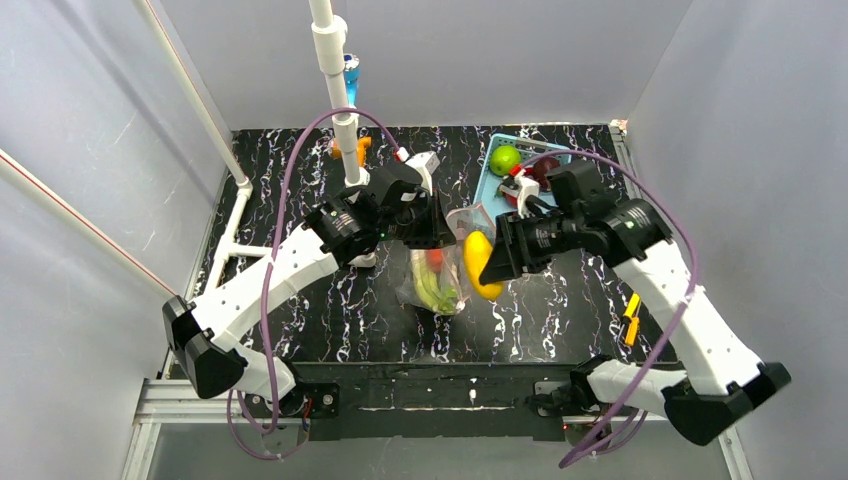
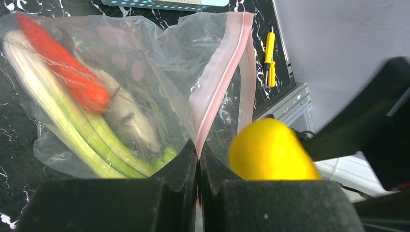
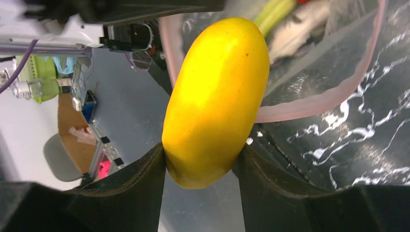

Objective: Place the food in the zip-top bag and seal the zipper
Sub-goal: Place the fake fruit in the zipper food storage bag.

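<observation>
The clear zip-top bag [image 1: 438, 278] hangs at mid-table with a leek [image 2: 72, 128] and an orange-red carrot [image 2: 67, 67] inside. My left gripper [image 2: 198, 153] is shut on the bag's pink zipper strip [image 2: 220, 82] and holds the mouth up. My right gripper [image 3: 203, 154] is shut on the yellow fruit [image 3: 217, 94], held at the bag's mouth; it also shows in the top view [image 1: 479, 262]. A green round fruit [image 1: 505, 159] and a dark maroon one [image 1: 538, 172] lie in the blue basket [image 1: 488, 183].
A yellow screwdriver [image 1: 631, 317] lies on the table at the right, near the right arm. A white pipe post [image 1: 345, 120] stands at the back behind the left arm. Grey walls close in the table on three sides.
</observation>
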Robot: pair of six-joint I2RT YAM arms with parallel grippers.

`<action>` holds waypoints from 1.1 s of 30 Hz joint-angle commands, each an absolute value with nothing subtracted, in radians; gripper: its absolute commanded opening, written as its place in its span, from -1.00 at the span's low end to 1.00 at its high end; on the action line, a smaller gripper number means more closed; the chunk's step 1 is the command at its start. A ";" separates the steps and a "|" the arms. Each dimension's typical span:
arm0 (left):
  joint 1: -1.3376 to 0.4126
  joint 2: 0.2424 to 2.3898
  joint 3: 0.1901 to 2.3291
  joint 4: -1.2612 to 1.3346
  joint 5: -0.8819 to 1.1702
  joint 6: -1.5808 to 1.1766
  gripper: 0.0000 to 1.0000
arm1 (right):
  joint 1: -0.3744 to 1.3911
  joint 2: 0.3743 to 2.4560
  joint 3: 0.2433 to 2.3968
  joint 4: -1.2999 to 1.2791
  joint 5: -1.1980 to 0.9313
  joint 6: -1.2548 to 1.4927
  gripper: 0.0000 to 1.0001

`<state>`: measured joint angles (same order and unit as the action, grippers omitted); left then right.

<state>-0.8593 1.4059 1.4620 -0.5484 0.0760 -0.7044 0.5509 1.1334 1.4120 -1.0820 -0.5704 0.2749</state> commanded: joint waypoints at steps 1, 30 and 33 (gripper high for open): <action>-0.853 1.407 1.499 -0.530 0.099 -0.711 -1.00 | 0.563 1.182 1.484 -1.175 -0.469 0.386 -0.90; -0.853 1.356 1.486 -0.525 0.116 -0.747 -1.00 | 0.675 1.315 1.551 -0.950 -0.170 0.411 0.35; -0.853 1.357 1.487 -0.526 0.108 -0.744 -1.00 | 0.682 1.305 1.558 -0.958 -0.154 0.395 0.53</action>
<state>-0.8593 1.4098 1.4635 -0.5316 0.1234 -0.7414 0.6699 1.3453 1.5421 -1.0016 -0.1861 0.4164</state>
